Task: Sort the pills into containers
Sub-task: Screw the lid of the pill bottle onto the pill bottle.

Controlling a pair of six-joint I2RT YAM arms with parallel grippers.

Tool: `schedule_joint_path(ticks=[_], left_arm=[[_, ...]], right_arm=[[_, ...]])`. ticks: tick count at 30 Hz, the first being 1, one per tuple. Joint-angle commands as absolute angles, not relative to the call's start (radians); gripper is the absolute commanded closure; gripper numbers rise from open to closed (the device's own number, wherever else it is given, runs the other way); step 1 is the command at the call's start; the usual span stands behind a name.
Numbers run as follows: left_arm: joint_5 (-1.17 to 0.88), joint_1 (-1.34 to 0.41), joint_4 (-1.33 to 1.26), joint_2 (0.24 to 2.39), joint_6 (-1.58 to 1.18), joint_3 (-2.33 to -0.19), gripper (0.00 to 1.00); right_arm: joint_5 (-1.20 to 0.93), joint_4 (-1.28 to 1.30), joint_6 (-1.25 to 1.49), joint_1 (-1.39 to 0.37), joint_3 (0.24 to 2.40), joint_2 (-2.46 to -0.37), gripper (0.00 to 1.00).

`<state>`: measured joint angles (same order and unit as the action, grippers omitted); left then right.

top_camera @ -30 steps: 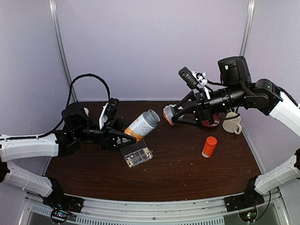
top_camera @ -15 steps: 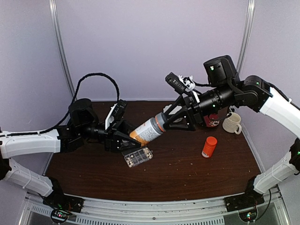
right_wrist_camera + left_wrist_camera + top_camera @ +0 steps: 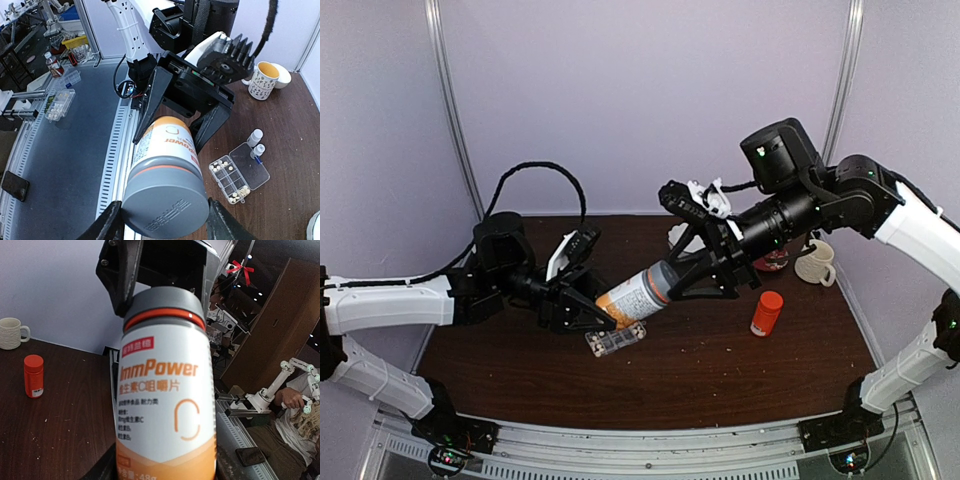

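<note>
A white and orange bottle hangs tilted high above the table. My left gripper is shut on its orange lower end. My right gripper is shut on its grey cap, one finger at each side. Below the bottle lies the clear container. In the right wrist view the container has its lid open, with small pale pills in the compartments at both ends. The bottle fills the left wrist view and hides most of my left fingers.
A small orange bottle stands at the right of the brown table. A pale mug and a red object stand further back. Two tiny white bottles are next to the container's lid.
My right gripper has swung left and down until it met the bottle's top. My left arm has carried the bottle a little way, over the container.
</note>
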<state>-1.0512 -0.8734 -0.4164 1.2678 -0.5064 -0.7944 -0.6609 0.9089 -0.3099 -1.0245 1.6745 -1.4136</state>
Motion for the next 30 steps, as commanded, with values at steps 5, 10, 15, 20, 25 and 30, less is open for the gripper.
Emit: schedule_joint_path(ticks=[5,10,15,20,25,30], left_arm=[[-0.981,-0.88,-0.562,1.242,-0.652,-0.836,1.0],[-0.941,-0.881,-0.442,1.217,-0.56,-0.862,1.0],[-0.874,-0.894,-0.224,1.168,-0.323,-0.924,1.0],[-0.736,-0.904,-0.056,1.164,-0.125,-1.018,1.0],[-0.565,-0.944,-0.038,1.148,0.081,-1.017,1.0],[-0.259,-1.026,0.04,1.171,0.308,-1.057,1.0]], right_arm=[[-0.594,0.821,-0.413,-1.101,1.617,-1.413,0.54],[-0.558,0.74,-0.34,-1.108,1.562,-1.367,0.55],[-0.65,0.823,-0.254,-1.106,1.622,-1.428,0.56],[-0.634,0.808,-0.113,-1.107,1.638,-1.442,0.62],[-0.616,0.771,0.029,-1.107,1.624,-1.424,0.62],[-0.551,0.788,0.193,-1.096,1.635,-1.429,0.61]])
